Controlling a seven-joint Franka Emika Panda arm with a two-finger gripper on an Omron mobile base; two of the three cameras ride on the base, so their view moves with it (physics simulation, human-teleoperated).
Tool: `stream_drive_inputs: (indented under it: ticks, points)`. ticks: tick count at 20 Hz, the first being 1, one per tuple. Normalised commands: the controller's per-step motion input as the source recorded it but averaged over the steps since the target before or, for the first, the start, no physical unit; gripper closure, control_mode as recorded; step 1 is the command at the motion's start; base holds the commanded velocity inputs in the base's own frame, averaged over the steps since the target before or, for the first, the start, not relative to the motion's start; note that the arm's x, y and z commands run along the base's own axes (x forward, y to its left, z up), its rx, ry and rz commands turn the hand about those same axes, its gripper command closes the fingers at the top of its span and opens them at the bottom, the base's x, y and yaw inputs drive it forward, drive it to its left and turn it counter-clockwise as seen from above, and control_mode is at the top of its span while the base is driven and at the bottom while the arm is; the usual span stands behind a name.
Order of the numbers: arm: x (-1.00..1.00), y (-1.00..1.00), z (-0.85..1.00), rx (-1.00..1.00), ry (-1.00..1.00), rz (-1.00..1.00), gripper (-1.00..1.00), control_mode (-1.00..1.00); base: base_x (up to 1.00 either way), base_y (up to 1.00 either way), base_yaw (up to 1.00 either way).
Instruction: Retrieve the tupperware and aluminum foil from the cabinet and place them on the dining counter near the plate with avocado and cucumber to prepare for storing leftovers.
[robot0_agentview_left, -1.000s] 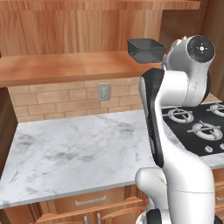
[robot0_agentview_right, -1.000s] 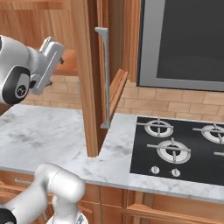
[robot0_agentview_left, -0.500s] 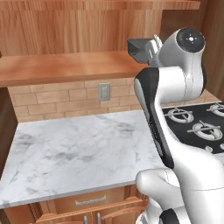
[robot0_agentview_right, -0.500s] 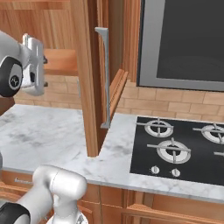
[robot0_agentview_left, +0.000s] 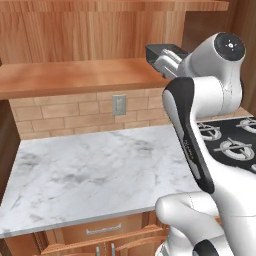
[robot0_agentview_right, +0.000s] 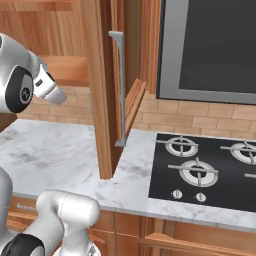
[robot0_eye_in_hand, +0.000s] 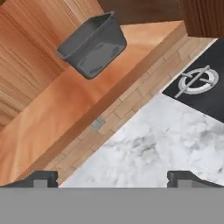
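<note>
A dark grey tupperware (robot0_eye_in_hand: 92, 45) tub stands upright on the cabinet (robot0_agentview_left: 75, 77) shelf board, near the shelf's right end and back from its front edge. The white arm's gripper (robot0_eye_in_hand: 113, 178) is raised level with the shelf, its two fingertips (robot0_eye_in_hand: 41, 178) spread wide and holding nothing, apart from the tub. Below lie a marble worktop (robot0_agentview_left: 95, 170), a tan brick wall and a black stove (robot0_agentview_right: 200, 170) at the worktop's right.

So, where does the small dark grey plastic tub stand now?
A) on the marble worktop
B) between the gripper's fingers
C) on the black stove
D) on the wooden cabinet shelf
D: the dark grey tub rests on the brown shelf board, with the open gripper apart from it.
</note>
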Motion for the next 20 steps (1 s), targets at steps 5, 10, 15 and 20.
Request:
stream_drive_inputs:
  ticks: [5,10,15,20]
  points:
    - [0.00,0.00,0.11,-0.57,0.00,0.42,-1.00,-1.00,0.00,0.00,0.00]
    - [0.06,0.00,0.27,-0.44,0.03,0.26,-1.00,-1.00,0.00,0.00,0.00]
    - [0.40,0.00,0.04,-0.15,0.00,0.03,-1.00,-1.00,0.00,0.00,0.00]
    - [0.56,0.00,-0.01,-0.05,0.00,0.00,-1.00,-1.00,0.00,0.00,0.00]
